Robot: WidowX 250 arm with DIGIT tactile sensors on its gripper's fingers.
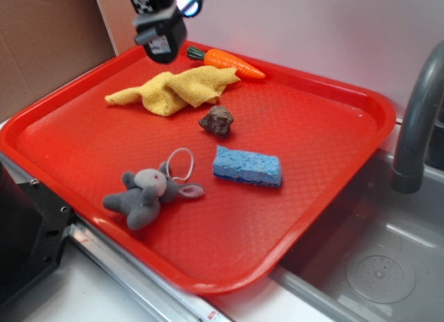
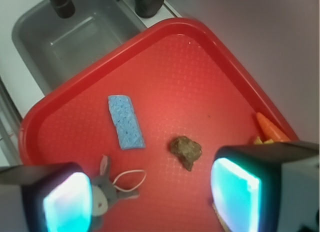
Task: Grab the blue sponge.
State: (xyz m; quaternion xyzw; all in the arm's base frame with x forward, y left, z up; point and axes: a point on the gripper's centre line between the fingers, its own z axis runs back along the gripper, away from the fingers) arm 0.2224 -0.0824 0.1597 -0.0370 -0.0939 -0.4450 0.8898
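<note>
Well, with my jaws apart and empty above the tray's (image 1: 333, 197) far edge, I should align them across the blue sponge's (image 1: 248, 166) short width before descending.

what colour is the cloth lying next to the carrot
The cloth is yellow, crumpled beside the orange carrot; the exterior view shows it best.

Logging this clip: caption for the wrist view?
Open tool high above red tray; blue sponge lies untouched beside brown rock.
</note>
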